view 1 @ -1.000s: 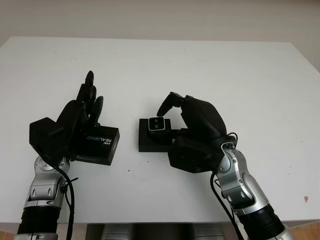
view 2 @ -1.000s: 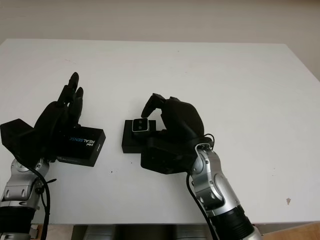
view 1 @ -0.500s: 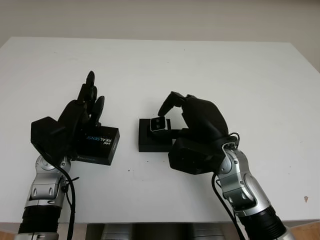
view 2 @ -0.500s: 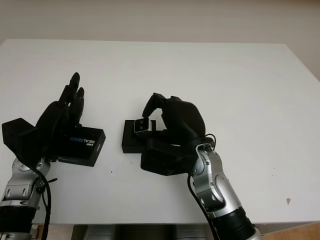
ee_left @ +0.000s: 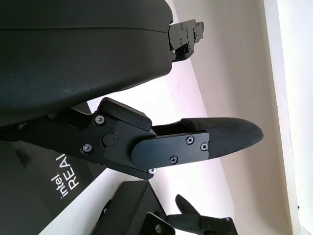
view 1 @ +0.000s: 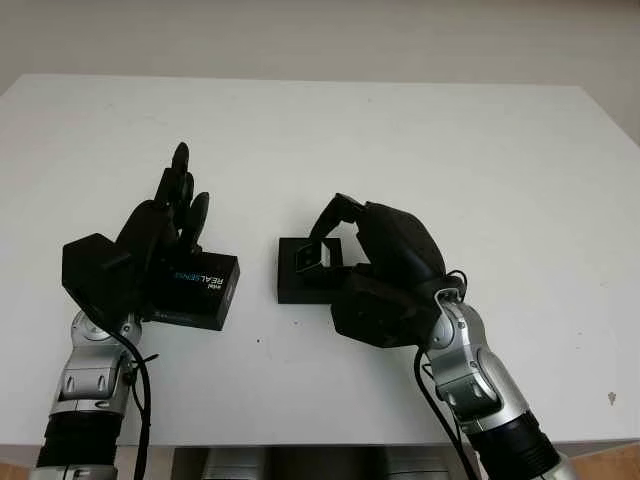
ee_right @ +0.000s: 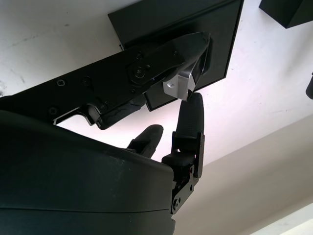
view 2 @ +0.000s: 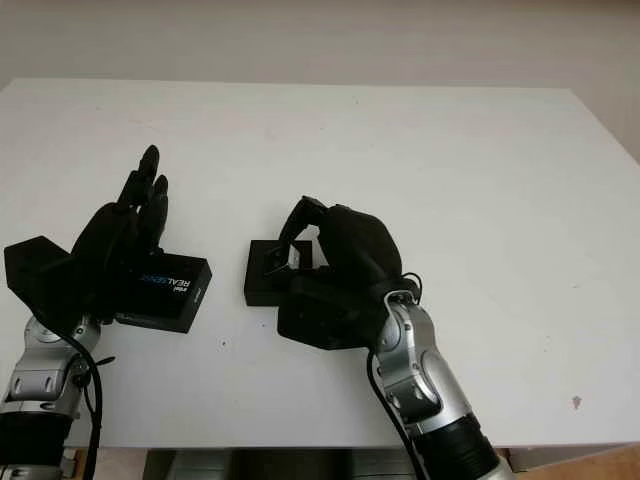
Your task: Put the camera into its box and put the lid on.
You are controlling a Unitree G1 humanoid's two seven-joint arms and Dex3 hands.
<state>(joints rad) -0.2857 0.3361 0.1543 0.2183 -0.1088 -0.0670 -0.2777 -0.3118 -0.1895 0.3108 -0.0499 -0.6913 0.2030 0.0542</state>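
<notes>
My right hand [view 1: 325, 243] is shut on the small silver camera [view 1: 312, 256], pinching it between thumb and fingers. The camera hangs tilted just over the open black box [view 1: 296, 284], which lies at the table's middle. In the right wrist view the camera [ee_right: 172, 88] sits at the fingertips with the box [ee_right: 166, 19] behind it. The black lid [view 1: 200, 290], printed REALSENSE, lies to the left of the box. My left hand [view 1: 185, 195] is open over the lid's left part, fingers pointing away from me. The left wrist view shows the lid [ee_left: 44, 196] beneath that hand.
The white table [view 1: 400, 140] stretches wide behind and to the right of both hands. Its front edge runs close below the forearms. A small dark speck [view 1: 612, 398] marks the table near the front right corner.
My right hand has stayed nearly in place, tipping the camera from facing up to slanted over the box. The left hand and the lid have stayed put.
</notes>
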